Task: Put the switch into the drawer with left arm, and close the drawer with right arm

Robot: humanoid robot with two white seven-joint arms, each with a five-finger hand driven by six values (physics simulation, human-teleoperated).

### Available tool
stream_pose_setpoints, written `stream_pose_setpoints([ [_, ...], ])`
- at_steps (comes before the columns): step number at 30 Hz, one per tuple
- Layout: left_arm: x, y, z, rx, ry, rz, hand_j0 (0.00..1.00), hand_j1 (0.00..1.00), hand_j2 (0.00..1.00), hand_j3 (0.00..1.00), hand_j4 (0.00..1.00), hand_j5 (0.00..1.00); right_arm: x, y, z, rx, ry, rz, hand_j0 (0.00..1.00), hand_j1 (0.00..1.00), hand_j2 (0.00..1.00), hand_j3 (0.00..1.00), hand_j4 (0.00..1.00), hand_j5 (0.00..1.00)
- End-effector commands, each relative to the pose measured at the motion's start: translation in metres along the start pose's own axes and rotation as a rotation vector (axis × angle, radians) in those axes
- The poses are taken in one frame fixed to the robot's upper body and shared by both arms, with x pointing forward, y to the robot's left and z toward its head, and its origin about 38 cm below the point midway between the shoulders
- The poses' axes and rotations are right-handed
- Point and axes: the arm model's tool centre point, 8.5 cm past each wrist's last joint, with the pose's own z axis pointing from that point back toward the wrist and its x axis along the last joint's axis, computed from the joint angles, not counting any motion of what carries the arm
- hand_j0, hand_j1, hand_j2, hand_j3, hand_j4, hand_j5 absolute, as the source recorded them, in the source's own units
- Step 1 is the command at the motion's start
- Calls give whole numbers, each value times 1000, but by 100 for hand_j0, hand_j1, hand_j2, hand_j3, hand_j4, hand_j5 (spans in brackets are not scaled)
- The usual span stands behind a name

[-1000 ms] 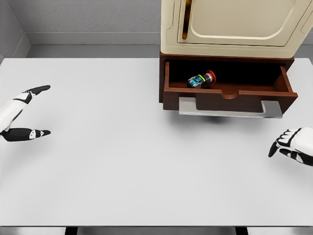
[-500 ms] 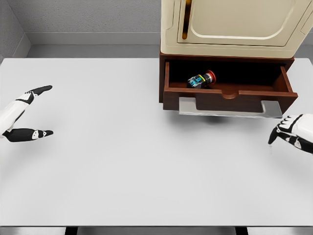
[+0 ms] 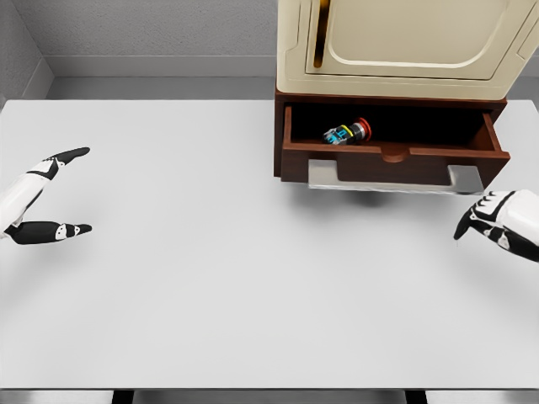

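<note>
The switch (image 3: 346, 132), a small cylinder with a red cap and blue-yellow body, lies on its side inside the brown drawer (image 3: 394, 162). The drawer stands partly open under a cream cabinet, its grey handle bar (image 3: 392, 178) facing me. My right hand (image 3: 487, 219) hovers at the right edge, just below and right of the handle's right end, fingers curled and holding nothing. My left hand (image 3: 67, 192) rests far off at the left edge, thumb and fingers spread, holding nothing.
The cream cabinet (image 3: 404, 46) sits on top of the drawer at the back right. The white table (image 3: 210, 278) stretches from the drawer to the front edge. A grey wall runs behind.
The right hand has risen toward the drawer handle's right end. The drawer has slid in somewhat, showing less of its inside. The left hand has stayed still.
</note>
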Motion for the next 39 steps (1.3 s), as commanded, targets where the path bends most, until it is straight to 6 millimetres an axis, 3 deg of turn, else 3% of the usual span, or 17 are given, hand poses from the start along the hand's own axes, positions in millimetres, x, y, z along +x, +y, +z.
stream_pose_setpoints([
  [1,0,1,0,5,-1,7,100,100,100,100,100,100,1,2,-1,-9,-1,-9,40,40,40,40,40,40],
  [15,-4,0,2,5,9,12,100,100,100,100,100,100,2,-3,-10,-69,-20,-4,40,40,40,40,40,40],
  [29,-9,-2,3,5,23,27,100,100,100,100,100,100,1,10,-3,0,-7,10,42,42,42,42,42,42],
  [39,-9,-1,3,6,22,26,100,100,100,100,100,100,2,9,-7,-28,-13,6,42,42,42,42,42,42],
])
